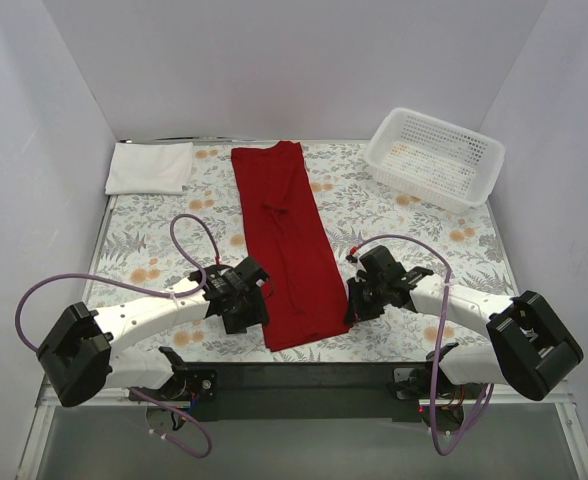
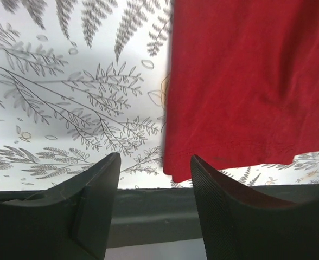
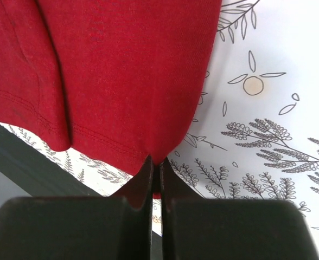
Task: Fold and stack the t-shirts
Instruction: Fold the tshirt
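Observation:
The deep red t-shirt (image 1: 287,240) lies folded into a long strip down the middle of the table, hem nearest me. My right gripper (image 1: 353,306) is shut on the hem's right corner (image 3: 165,157). My left gripper (image 1: 259,318) is open at the hem's left corner; in the left wrist view the red cloth (image 2: 246,97) lies just beyond my spread fingers (image 2: 219,200), not between them. The white t-shirt (image 1: 150,166) lies as a flat folded rectangle at the far left corner.
A white plastic mesh basket (image 1: 434,156) stands at the far right corner. The table carries a floral-print cloth (image 1: 414,230). The dark front edge of the table (image 2: 148,211) runs a little nearer me than my left gripper. Grey walls enclose the table on three sides.

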`<state>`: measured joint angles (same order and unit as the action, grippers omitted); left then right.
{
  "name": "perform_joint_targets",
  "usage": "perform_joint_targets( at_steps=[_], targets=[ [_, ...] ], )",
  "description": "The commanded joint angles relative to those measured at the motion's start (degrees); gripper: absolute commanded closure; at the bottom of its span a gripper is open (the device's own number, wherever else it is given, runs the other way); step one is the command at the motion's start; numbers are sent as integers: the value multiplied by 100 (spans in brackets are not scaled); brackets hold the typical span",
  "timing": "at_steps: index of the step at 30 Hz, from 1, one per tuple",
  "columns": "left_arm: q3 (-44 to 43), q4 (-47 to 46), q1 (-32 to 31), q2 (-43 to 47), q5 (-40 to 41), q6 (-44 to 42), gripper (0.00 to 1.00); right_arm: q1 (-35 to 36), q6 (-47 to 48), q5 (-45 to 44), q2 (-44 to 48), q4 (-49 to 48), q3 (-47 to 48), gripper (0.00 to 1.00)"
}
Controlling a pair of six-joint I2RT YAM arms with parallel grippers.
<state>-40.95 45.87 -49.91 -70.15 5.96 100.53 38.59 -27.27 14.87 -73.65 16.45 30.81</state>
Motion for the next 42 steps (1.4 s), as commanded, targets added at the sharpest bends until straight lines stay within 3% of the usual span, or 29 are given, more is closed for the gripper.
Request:
perform_joint_targets(
  at_steps=[1, 27, 30, 34, 39, 42],
  targets=[
    [131, -270, -63, -139, -516, 160, 49, 26, -15, 112, -80, 157, -189, 99],
    [281, -429, -212, -904, -1219, -104, 62, 298, -200, 297, -282, -133, -110, 99],
    [307, -456, -247, -957, -1264, -121, 70, 325, -200, 323, -291, -133, -92, 99],
    [333, -386, -308, -931, -1325, -113, 100, 386, -191, 419, -229, -89, -110, 99],
    [342, 113, -607, -553, -1483, 132, 100, 675, -130, 674, 60, 524, -206, 99],
    [412, 553, -1099, -70, -1509, 431, 100, 1071, -235, 675, 508, 1149, -347, 99]
  ],
)
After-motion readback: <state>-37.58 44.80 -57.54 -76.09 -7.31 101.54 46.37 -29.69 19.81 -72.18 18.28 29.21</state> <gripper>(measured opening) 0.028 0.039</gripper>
